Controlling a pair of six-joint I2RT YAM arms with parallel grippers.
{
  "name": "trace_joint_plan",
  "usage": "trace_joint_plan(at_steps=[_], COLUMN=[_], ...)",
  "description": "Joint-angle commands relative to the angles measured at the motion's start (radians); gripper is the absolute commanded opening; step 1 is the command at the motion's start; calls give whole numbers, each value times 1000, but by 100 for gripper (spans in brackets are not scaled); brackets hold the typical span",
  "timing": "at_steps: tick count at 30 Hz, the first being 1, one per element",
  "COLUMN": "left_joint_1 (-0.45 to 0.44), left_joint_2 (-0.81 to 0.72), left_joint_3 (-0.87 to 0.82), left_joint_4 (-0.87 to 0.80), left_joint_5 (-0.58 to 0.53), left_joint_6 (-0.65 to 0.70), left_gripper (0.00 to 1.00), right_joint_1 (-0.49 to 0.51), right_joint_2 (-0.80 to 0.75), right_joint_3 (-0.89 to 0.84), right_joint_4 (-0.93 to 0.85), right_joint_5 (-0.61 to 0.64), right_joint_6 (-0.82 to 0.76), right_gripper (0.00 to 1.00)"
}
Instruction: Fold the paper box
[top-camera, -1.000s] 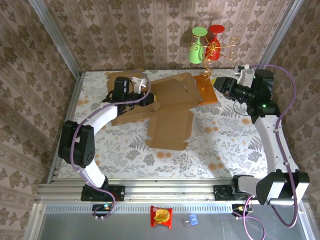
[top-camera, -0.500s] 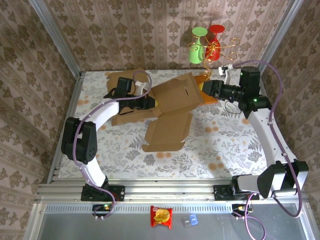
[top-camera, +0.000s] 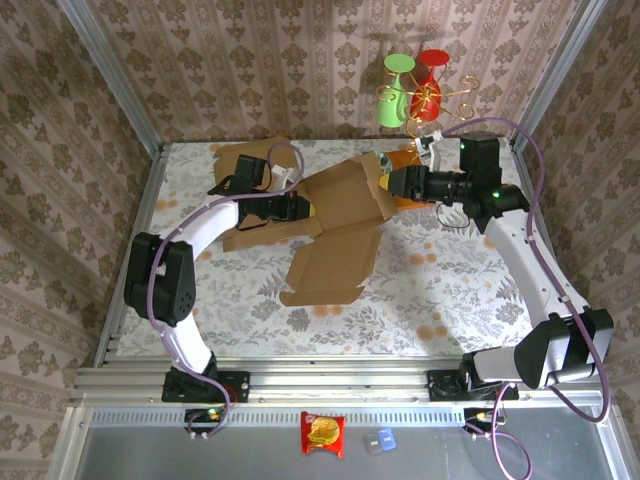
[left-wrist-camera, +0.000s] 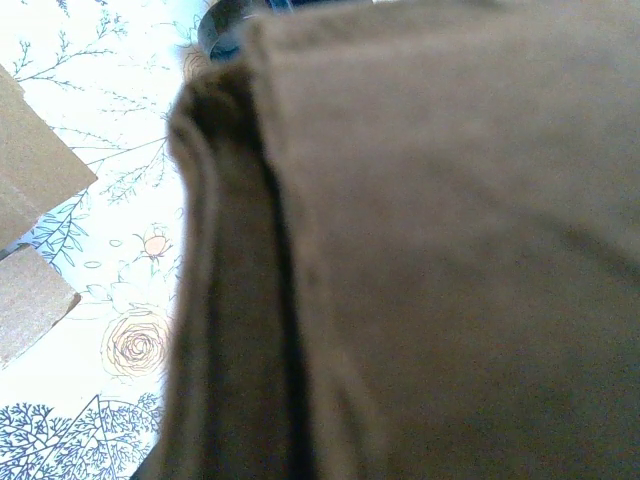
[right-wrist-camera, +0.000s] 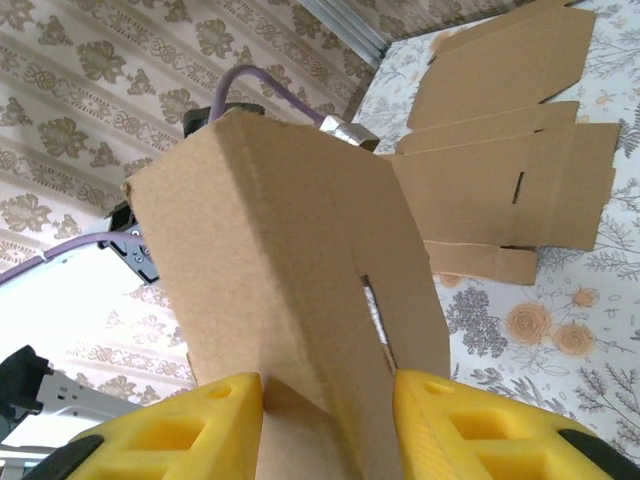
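Observation:
The brown paper box (top-camera: 345, 195) is half-raised at the middle back of the table. One wide flap (top-camera: 335, 262) lies flat toward me. My left gripper (top-camera: 303, 208) is at the box's left edge, shut on the cardboard. In the left wrist view dark cardboard (left-wrist-camera: 430, 260) hides the fingers. My right gripper (top-camera: 392, 183) is at the box's right side. In the right wrist view the gripper (right-wrist-camera: 328, 385) has its yellow fingers (right-wrist-camera: 200, 425) on either side of a folded, slotted panel (right-wrist-camera: 290, 260), partly open.
More flat cardboard sheets (top-camera: 255, 160) lie at the back left, seen also as sheets (right-wrist-camera: 510, 170) in the right wrist view. An orange piece (top-camera: 402, 200) pokes out beside the box. Green and red cups (top-camera: 410, 88) hang on a wire stand at the back. A snack packet (top-camera: 323, 432) lies below the table edge.
My right gripper moved left from the table's back right onto the box's right side. The panel tipped up and the flat flap slid toward the left. The left arm shifted slightly.

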Motion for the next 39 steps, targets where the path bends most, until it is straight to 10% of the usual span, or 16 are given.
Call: trace_joint_plan(at_steps=[1, 9, 20, 39], left_joint_1=[6, 28, 46, 44], left_joint_2=[8, 0, -14, -23], left_joint_3=[35, 6, -27, -51], left_joint_4=[-17, 47, 111, 146], left_joint_5=[33, 63, 84, 96], left_joint_6=[17, -49, -103, -132], left_gripper=[0, 0, 0, 0], right_joint_1=[16, -31, -54, 103], right_joint_2=[10, -107, -373, -144], right_joint_3=[29, -75, -594, -517], right_joint_4=[-37, 12, 549, 789], right_joint_5=[19, 102, 127, 237], right_joint_6=[-35, 31, 507, 580], right_gripper=[41, 58, 62, 65])
